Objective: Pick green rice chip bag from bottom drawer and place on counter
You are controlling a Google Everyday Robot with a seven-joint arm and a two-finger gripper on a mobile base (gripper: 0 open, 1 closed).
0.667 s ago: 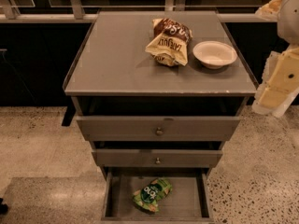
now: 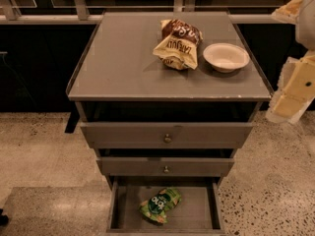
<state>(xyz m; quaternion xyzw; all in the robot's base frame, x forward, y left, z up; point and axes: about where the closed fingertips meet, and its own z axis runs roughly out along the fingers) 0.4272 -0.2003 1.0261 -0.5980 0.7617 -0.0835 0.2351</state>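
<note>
The green rice chip bag lies flat on the floor of the open bottom drawer, near its middle. The counter is the flat grey top of the cabinet above. My gripper is the cream-coloured arm end at the right edge of the view. It hangs beside the cabinet's right side above counter height, well above and to the right of the bag, and holds nothing that I can see.
A brown-and-cream chip bag and a white bowl sit on the right half of the counter. Two upper drawers with round knobs stand slightly pulled out above the bottom drawer. Speckled floor surrounds the cabinet.
</note>
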